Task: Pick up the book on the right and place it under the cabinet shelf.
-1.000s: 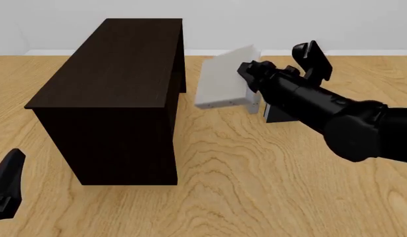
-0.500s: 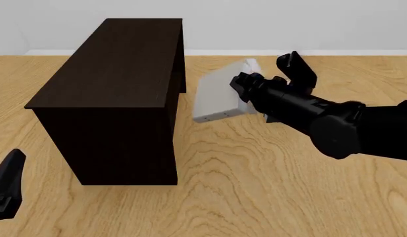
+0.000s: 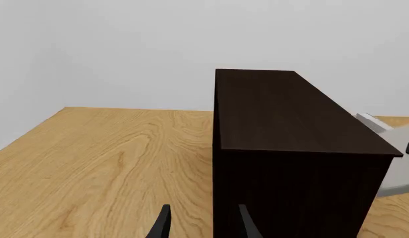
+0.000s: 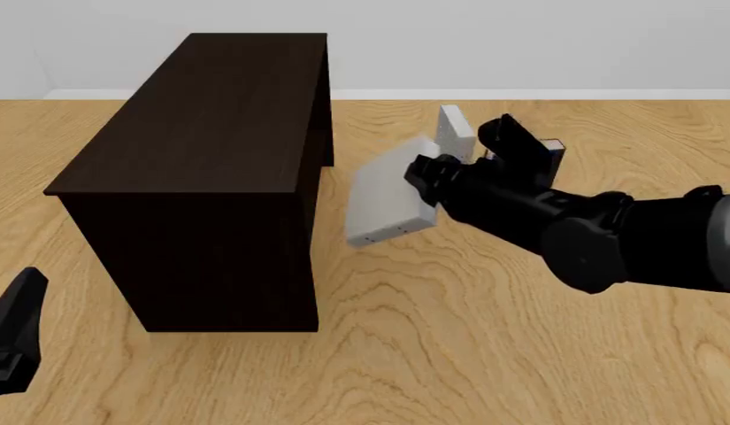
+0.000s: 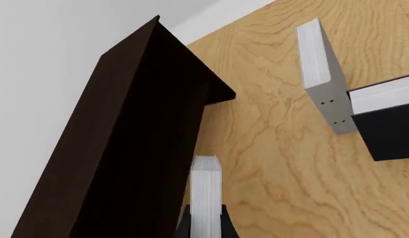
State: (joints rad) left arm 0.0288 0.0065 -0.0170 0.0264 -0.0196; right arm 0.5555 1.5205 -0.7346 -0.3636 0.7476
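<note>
My right gripper point(image 4: 421, 184) is shut on the light grey book point(image 4: 386, 199) and holds it tilted above the table, just right of the dark brown cabinet shelf point(image 4: 211, 133). In the right wrist view the book point(image 5: 205, 196) stands edge-on between my fingers point(image 5: 184, 223), close beside the cabinet's side point(image 5: 138, 148). My left gripper point(image 4: 13, 341) is open and empty at the near left, facing the cabinet's end point(image 3: 290, 188), as its fingertips point(image 3: 163, 225) show.
A similar light grey book point(image 4: 456, 133) stands upright behind my right arm, next to a black-covered book point(image 4: 551, 150) with white pages. Both also show in the right wrist view, the grey book point(image 5: 320, 69) and the black one point(image 5: 389, 119). Bare wooden table point(image 4: 435, 354) lies in front.
My right gripper has carried the grey book left and nearer, toward the cabinet's side, tilting it more. The other two books have come into view behind the arm. The left arm has not moved.
</note>
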